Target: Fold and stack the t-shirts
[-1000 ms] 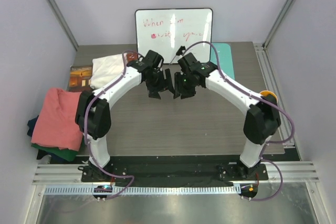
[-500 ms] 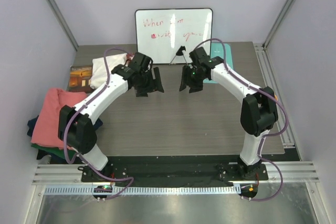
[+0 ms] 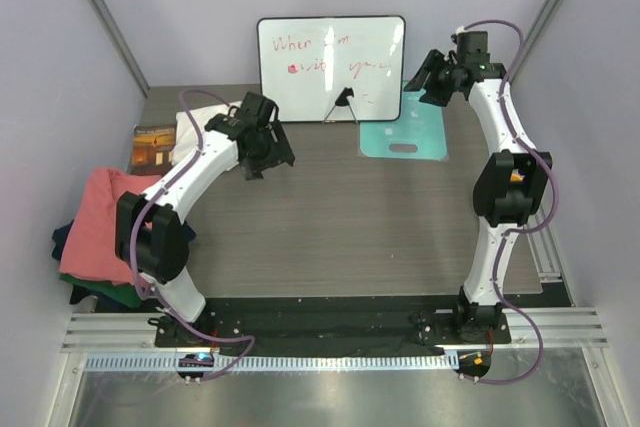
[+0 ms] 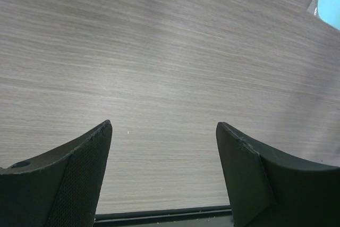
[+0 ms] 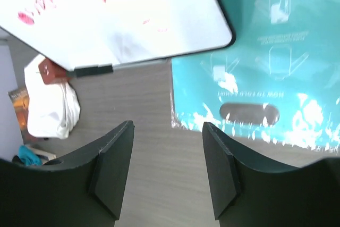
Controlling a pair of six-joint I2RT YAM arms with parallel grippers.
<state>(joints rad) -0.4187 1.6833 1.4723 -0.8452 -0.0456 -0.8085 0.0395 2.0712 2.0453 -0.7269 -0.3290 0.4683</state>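
Shirts unfolded: white shirt point(image 3: 203, 131) bunched just left of whiteboard point(image 3: 331, 67); pink shirt point(image 3: 100, 222) atop green shirt point(image 3: 112, 294) and navy shirt point(image 3: 62, 238), farther left and nearer. Left gripper point(image 4: 163, 131) spread wide, empty, over table point(image 4: 159, 46) before whiteboard. Right gripper point(image 5: 167, 128) partly open, empty, raised at whiteboard's right edge above mat point(image 5: 276, 78).

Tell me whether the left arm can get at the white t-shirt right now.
Probably yes: the left gripper hangs open and empty near the white t-shirt, with nothing visible between them.

Whiteboard point(image 3: 331, 67) upright at the table's point(image 3: 350, 217) far edge — teal mat point(image 3: 420, 122) flat beside it
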